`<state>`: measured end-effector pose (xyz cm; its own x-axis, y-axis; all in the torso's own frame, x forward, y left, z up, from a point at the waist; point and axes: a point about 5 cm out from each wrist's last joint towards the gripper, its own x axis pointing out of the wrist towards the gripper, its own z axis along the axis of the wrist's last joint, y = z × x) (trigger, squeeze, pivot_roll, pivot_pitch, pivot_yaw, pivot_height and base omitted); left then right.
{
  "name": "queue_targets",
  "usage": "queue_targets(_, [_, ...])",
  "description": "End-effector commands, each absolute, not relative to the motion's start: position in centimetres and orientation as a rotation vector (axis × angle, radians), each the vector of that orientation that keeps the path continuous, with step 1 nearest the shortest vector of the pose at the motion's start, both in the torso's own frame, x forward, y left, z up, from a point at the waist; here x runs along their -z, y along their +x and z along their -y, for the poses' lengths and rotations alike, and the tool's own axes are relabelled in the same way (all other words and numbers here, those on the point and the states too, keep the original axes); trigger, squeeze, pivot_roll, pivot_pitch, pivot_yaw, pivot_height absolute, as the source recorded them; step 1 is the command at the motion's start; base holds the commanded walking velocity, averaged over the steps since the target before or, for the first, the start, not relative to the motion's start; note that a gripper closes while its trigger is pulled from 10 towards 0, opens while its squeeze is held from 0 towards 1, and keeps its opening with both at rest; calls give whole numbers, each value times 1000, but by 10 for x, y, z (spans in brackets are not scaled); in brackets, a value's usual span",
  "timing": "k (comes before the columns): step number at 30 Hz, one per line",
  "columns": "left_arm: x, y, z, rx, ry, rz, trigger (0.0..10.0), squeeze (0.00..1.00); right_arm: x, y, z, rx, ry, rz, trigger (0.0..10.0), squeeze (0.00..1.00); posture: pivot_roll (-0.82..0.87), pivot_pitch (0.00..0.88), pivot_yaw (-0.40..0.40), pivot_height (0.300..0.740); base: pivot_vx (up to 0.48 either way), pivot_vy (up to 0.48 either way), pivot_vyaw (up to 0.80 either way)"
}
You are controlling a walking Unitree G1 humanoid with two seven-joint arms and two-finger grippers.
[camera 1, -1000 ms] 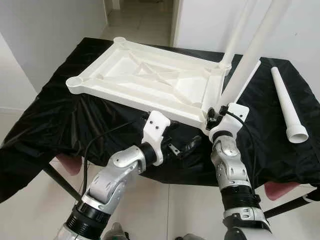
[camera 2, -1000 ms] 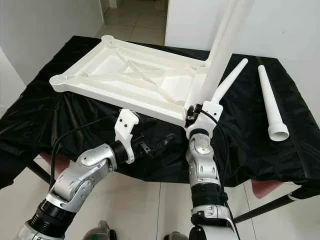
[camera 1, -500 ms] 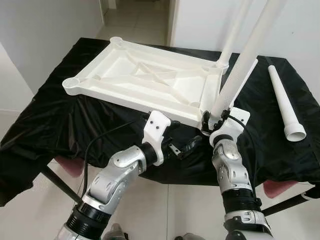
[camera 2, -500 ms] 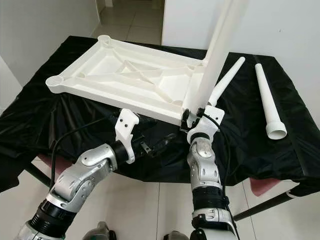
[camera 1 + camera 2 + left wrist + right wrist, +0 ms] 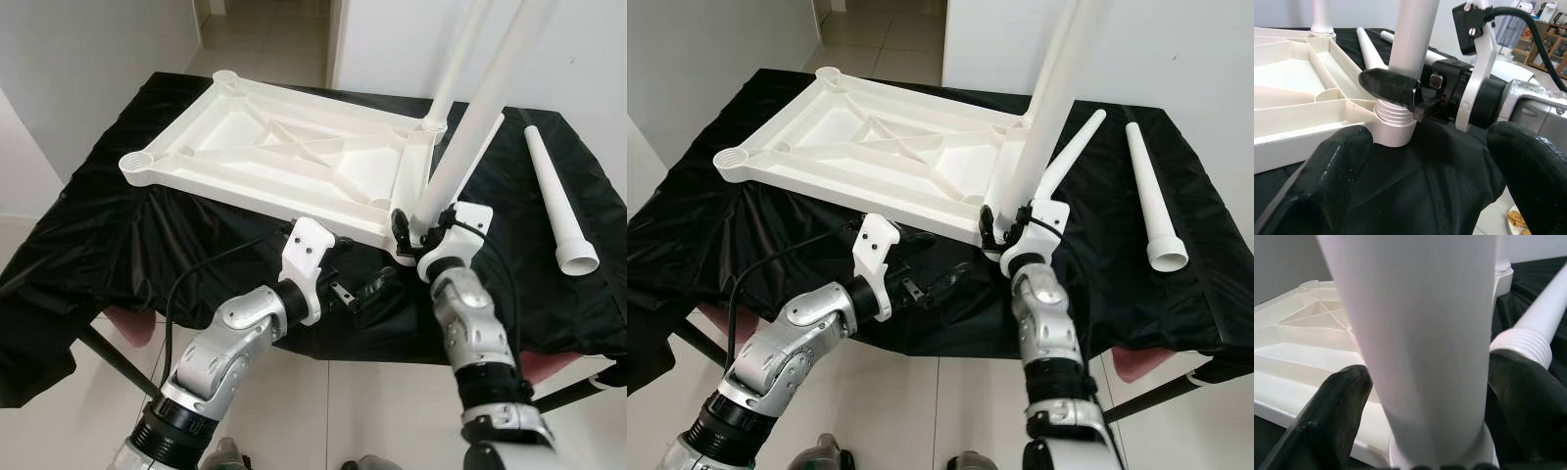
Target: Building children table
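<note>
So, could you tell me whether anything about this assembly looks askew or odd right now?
One thing: the leg in the right claw leans off vertical at the near corner socket of the upturned tabletop, and its threads show above the socket, so it is not fully seated. The far leg stands in its socket.

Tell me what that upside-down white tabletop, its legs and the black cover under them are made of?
The tabletop and legs look like moulded plastic: matte white, with cast ribs and screw threads. The cover seems a thin synthetic sheet, crinkled with a slight sheen; fabric or plastic film, hard to say.
</note>
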<state>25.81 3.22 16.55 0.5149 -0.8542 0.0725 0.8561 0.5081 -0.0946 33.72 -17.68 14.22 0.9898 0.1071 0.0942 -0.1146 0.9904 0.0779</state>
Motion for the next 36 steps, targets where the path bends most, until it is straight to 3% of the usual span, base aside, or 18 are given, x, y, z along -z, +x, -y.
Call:
queue_targets(1, [-165,255,-31,1062,-114,17,10000,0,-140,339,179,-171,67,82,10000,0,48,25,-34,740,0,0,0])
queue_targets(19, [-167,257,-32,1059,-110,25,10000,0,-149,356,191,-508,-82,64,10000,0,60,11,-34,740,0,0,0])
queue_targets(20, [-166,257,-32,1058,-108,25,10000,0,-149,357,193,-517,-93,56,9216,0,60,11,-33,740,0,0,0])
queue_targets(21, [-166,257,-32,1058,-108,25,10000,0,-149,357,193,-517,-93,56,9216,0,60,11,-33,740,0,0,0])
queue_targets(22, [-166,257,-32,1057,-107,25,10000,0,-148,358,194,-524,-102,46,4471,0,64,7,-34,740,0,0,0])
queue_targets(23, [-166,257,-33,1057,-106,25,10000,0,-148,358,195,-529,-106,38,1961,0,65,7,-34,740,0,0,0])
queue_targets(24, [-166,257,-33,1057,-106,25,10000,0,-148,358,195,-529,-106,38,1961,0,65,7,-34,740,0,0,0])
queue_targets(25, [-166,257,-33,1056,-106,26,10000,0,-145,358,196,-532,-100,24,0,0,65,7,-34,740,0,0,0])
queue_targets(34, [-166,256,-33,1060,-104,25,10000,0,-135,354,194,-572,-63,-11,0,0,61,0,-29,740,0,0,0])
queue_targets(35, [-166,256,-33,1062,-104,25,10000,0,-134,354,194,-565,-55,-12,353,0,57,1,-29,740,0,0,0])
queue_targets(36, [-166,256,-32,1063,-104,25,10000,0,-133,353,192,-542,-47,-12,10000,0,56,4,-30,740,0,0,0])
